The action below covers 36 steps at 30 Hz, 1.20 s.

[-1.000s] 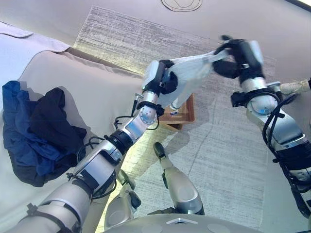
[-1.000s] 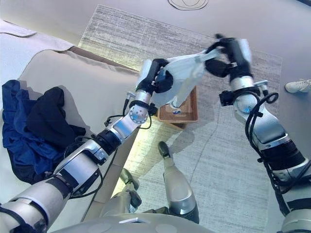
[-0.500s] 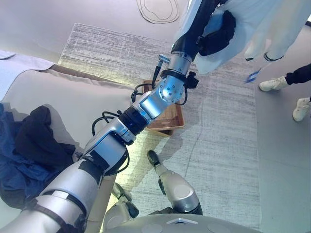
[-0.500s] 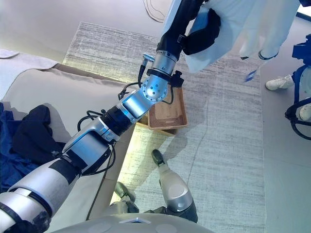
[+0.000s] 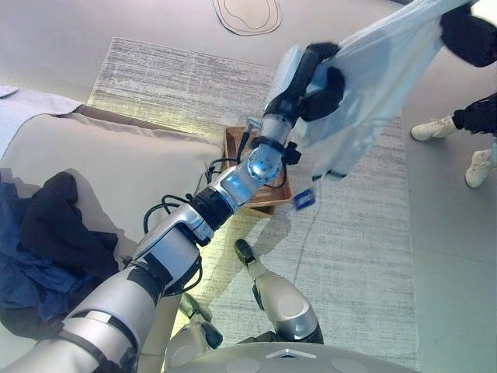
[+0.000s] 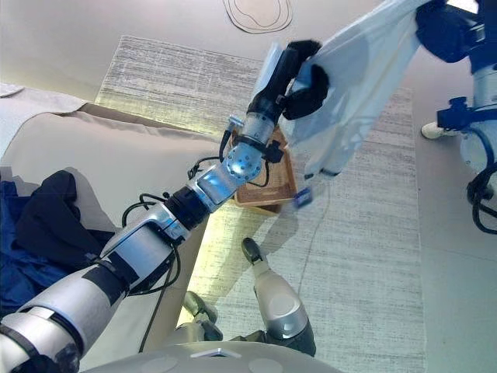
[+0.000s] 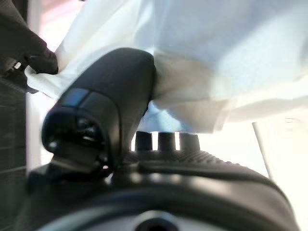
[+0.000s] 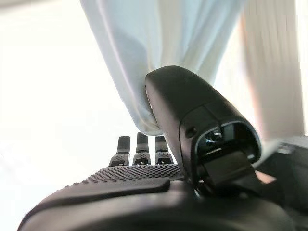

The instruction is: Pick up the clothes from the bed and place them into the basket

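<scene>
A white garment [image 5: 380, 78] hangs stretched in the air between my two hands, above the rug. My left hand [image 5: 314, 78] is shut on its lower edge, the thumb [image 7: 106, 91] pressing the cloth [image 7: 216, 57]. My right hand [image 5: 470, 31] is shut on the upper end at the top right, with its thumb [image 8: 192, 110] clamped on the fabric [image 8: 163, 38]. A small blue tag [image 5: 304, 200] dangles from the garment. The brown wooden basket [image 5: 272, 202] stands on the floor by the bed, partly hidden behind my left forearm. A pile of dark blue and black clothes [image 5: 46, 233] lies on the beige bed [image 5: 116, 163].
A grey woven rug [image 5: 349, 256] covers the floor around the basket. A person's white shoes [image 5: 435, 128] stand at the right edge. A pale cord outline [image 5: 248, 12] lies on the floor at the far end.
The view has shifted. My right hand now shows at the top right, and my left hand has risen, so the garment is spread between them above the basket.
</scene>
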{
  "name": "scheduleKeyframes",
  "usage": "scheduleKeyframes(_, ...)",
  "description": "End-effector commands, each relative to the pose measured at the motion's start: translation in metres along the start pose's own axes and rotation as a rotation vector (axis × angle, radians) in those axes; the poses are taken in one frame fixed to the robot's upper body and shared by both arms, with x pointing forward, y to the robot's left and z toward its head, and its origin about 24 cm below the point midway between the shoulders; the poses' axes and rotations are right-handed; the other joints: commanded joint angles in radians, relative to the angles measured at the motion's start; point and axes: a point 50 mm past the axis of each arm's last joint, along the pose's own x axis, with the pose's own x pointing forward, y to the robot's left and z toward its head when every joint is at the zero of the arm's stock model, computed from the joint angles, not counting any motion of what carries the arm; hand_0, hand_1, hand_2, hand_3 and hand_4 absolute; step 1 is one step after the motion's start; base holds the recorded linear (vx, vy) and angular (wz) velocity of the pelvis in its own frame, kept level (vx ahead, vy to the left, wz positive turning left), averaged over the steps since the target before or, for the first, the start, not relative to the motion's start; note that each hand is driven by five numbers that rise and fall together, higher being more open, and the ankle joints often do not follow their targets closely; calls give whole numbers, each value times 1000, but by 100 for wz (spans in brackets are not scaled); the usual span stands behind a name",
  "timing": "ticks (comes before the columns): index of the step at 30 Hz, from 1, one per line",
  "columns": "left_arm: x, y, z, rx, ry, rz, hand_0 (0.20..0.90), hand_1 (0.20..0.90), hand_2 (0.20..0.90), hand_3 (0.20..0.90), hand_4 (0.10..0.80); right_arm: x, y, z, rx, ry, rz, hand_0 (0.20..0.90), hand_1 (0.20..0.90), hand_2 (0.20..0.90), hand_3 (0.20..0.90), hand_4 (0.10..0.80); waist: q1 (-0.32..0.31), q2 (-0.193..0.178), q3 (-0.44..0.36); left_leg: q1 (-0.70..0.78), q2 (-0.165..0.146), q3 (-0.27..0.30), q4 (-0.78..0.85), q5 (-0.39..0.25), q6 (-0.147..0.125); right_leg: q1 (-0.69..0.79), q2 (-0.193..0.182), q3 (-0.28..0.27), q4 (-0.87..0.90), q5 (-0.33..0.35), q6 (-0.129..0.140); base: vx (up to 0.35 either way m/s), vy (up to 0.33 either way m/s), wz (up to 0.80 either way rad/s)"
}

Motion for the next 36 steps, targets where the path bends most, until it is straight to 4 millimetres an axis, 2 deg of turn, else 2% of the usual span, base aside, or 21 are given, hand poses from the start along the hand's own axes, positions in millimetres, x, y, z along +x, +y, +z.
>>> scheduleKeyframes(1,-102,42,-136,157,626,101,300,300,300,200,100,36,-116,5,150,9,-609,900,900,900,900,800,38,-46,-190,-37,26,-79,79,-108,23,12,-37,-128,95,-160,-31,-3,-33,0)
scheduleKeyframes(2,-111,46,-143,140,665,124,300,300,300,200,100,36,-109,1,149,24,-592,900,900,900,900,800,46,-48,-189,-42,29,-82,94,-111,23,10,-39,-134,100,-162,-37,-2,-30,0)
scheduleKeyframes(7,-138,56,-159,124,774,178,300,300,300,200,100,35,-107,-9,128,73,-566,900,900,900,900,800,70,-56,-189,-48,32,-83,124,-122,24,17,-44,-153,94,-158,-45,0,0,0)
scheduleKeyframes(14,-184,94,-182,229,924,243,300,300,300,200,100,35,-110,-15,104,135,-534,900,900,900,900,800,98,-64,-201,-42,30,-88,145,-132,26,44,-47,-160,62,-144,-46,29,-5,3)
scheduleKeyframes(16,-200,106,-188,275,976,243,300,300,300,200,100,35,-114,-15,97,146,-540,900,900,900,900,800,106,-61,-207,-35,28,-89,140,-129,25,52,-47,-169,58,-146,-46,49,5,4)
scheduleKeyframes(21,-222,116,-196,329,1053,220,300,300,300,200,100,36,-124,-19,114,203,-512,900,900,900,900,800,118,-61,-219,-26,23,-89,140,-129,23,68,-47,-185,54,-148,-48,35,6,8)
scheduleKeyframes(25,-242,122,-200,353,1095,207,300,300,300,200,100,30,-130,-40,74,316,-471,900,900,900,900,800,130,-66,-222,-23,21,-91,151,-132,22,83,-48,-197,53,-152,-51,21,6,4)
scheduleKeyframes(26,-242,122,-200,353,1095,207,300,300,300,200,100,30,-130,-40,74,316,-471,900,900,900,900,800,130,-66,-222,-23,21,-91,151,-132,22,83,-48,-197,53,-152,-51,0,0,0)
scheduleKeyframes(27,-252,127,-201,360,1123,224,300,300,300,200,100,25,-136,-51,20,371,-467,900,900,900,900,800,133,-68,-225,-23,21,-93,157,-135,22,88,-48,-200,56,-156,-54,0,0,0)
scheduleKeyframes(32,-280,147,-203,393,1198,271,300,300,300,200,100,10,-152,-71,-73,463,-459,900,900,900,900,800,145,-75,-231,-21,18,-96,169,-139,25,101,-50,-204,54,-157,-54,19,11,7)
scheduleKeyframes(36,-286,163,-201,424,1198,276,300,300,300,200,100,3,-165,-78,-132,511,-480,900,900,900,900,800,152,-70,-234,-19,11,-100,162,-136,25,106,-52,-204,52,-157,-51,-1,40,5)
